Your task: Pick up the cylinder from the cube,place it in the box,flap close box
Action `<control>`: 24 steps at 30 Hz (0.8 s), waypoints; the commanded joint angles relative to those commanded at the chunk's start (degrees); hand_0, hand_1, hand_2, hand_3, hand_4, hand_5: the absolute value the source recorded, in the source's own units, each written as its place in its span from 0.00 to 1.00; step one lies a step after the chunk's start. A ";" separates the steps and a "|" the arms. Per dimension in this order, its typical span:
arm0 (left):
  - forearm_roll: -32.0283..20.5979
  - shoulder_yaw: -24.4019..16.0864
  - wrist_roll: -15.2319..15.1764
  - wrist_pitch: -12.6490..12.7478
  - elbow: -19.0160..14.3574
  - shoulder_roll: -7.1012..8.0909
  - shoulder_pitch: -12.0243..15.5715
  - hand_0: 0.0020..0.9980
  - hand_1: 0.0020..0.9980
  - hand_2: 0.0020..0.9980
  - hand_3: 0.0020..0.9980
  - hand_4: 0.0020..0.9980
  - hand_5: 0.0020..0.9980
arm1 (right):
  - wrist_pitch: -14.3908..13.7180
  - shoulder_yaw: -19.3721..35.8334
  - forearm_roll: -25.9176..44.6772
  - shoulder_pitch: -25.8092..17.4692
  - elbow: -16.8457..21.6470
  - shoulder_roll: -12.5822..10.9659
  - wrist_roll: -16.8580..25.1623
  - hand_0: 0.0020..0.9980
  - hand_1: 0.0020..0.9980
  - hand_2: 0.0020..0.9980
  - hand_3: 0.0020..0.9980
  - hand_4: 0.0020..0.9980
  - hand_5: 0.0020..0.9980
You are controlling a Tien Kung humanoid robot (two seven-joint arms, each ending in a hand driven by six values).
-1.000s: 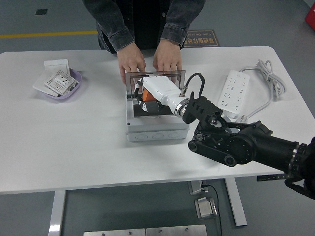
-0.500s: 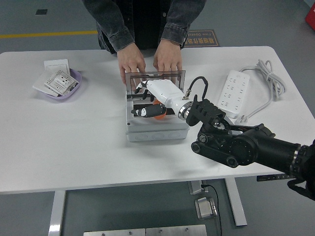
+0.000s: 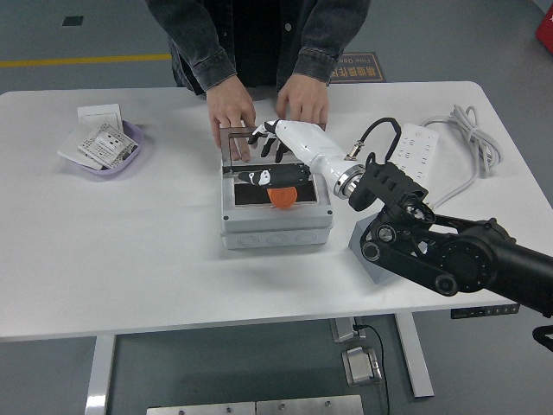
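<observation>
Item, table [image 3: 130, 259]: white, carrying all that follows.

Item, box [image 3: 275, 226]: light grey, near the middle of the table, its dark interior open to view. Its clear flap [image 3: 246, 145] stands upright at the far edge.

Item, cylinder [image 3: 282, 198]: orange, lying inside the box toward the near side of the dark interior, apart from any hand.

Item, right hand [image 3: 275, 149]: white-shelled with dark fingers, on a black arm entering from the right edge. It hovers over the far part of the box, just beside the flap, fingers spread and released, grasping nothing (whether the fingertips touch the flap cannot be told).

Item, cube [image 3: 363, 258]: grey, on the table right of the box, largely hidden under the black arm.

Item, person's hands: one [image 3: 231, 115] rests flat on the table behind the flap, its fingers reaching down behind the clear panel; the other [image 3: 303, 98] lies beside it, just beyond the robot's hand. Dark denim sleeves above.

Item, power strip [image 3: 405, 161]: white, right of the box, its white cable [image 3: 472, 138] coiled toward the far right.

Item, purple dish [image 3: 108, 156]: far left, holding small printed packets [image 3: 101, 143], with a white card [image 3: 99, 113] just behind it.
</observation>
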 joint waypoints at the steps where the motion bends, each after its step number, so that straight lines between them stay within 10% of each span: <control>1: 0.08 -0.10 0.05 0.00 0.01 0.00 0.04 0.68 0.73 0.66 0.71 0.63 0.09 | 0.39 1.28 -0.19 -0.31 1.64 -0.71 -0.30 0.52 0.40 0.50 0.64 0.94 0.56; 9: 0.81 -1.01 0.43 -0.06 0.04 0.01 0.17 0.69 0.72 0.66 0.70 0.63 0.09 | 1.04 6.12 0.44 0.46 6.49 -1.84 -0.45 0.50 0.39 0.50 0.64 0.93 0.57; 23: 1.92 -2.11 0.82 -0.14 0.06 0.17 0.09 0.69 0.72 0.65 0.70 0.61 0.07 | 2.79 4.13 3.74 6.77 -7.33 2.61 0.11 0.52 0.40 0.51 0.64 0.92 0.59; 24: 2.00 -2.19 0.84 -0.15 0.06 0.19 0.05 0.68 0.72 0.65 0.70 0.60 0.07 | 2.78 3.76 4.04 7.16 -8.28 2.91 0.16 0.72 0.65 0.61 0.67 0.97 0.81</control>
